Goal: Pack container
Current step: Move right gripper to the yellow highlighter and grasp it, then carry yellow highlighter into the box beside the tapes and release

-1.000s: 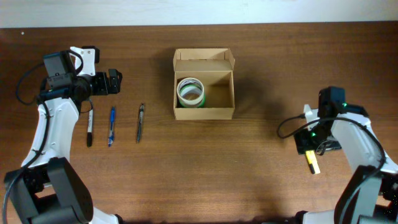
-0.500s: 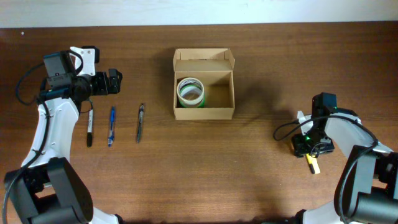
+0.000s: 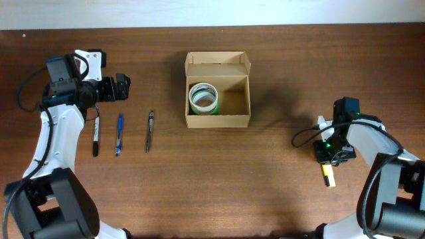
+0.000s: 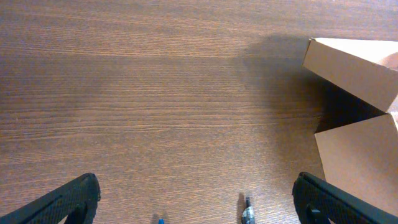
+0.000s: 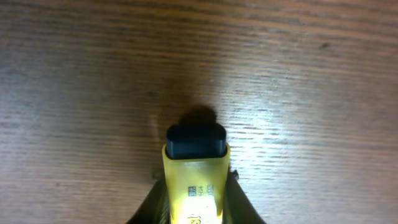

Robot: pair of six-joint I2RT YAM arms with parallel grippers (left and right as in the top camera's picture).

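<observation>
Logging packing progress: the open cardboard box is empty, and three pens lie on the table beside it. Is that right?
Not empty: the overhead view shows a tape roll inside the open cardboard box. The three pens do lie on the table beside it.

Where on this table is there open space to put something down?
The widest bare wood lies between the cardboard box and the right gripper, which holds a yellow marker. Inside the box, the half right of the tape roll is free. The left side is crowded: three pens lie near the left gripper.
</observation>
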